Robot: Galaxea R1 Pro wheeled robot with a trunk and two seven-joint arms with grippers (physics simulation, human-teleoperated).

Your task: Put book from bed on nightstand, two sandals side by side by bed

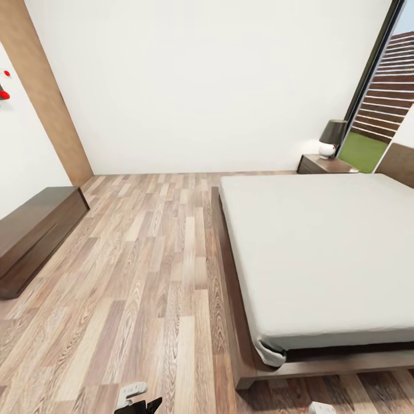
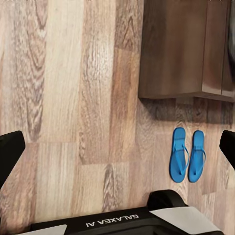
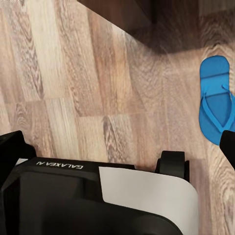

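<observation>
My two bright-blue flat sandals (image 2: pixel 188 155) lie side by side on the wood-plank floor (image 1: pixel 144 276), just off a corner of the dark brown bed frame (image 2: pixel 181 49). The off-white mattress (image 1: pixel 322 247) carries no book that I can see, and the reddish-brown nightstand (image 1: pixel 325 165) stands at its far corner. Both my claws hang apart and empty; rolling my base forward carelessly could nudge the sandals out of line.

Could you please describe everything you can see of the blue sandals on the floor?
The sandals are a pair of thin, flat, bright-blue flip-flops with matching blue thong straps. In the left wrist view they lie soles down on the wood-plank floor, side by side and parallel, close together but not quite touching, just beyond a corner of dark wooden furniture and clear of it. The right wrist view shows one sandal larger, partly cut off by the picture's edge. Nothing grips them.
</observation>
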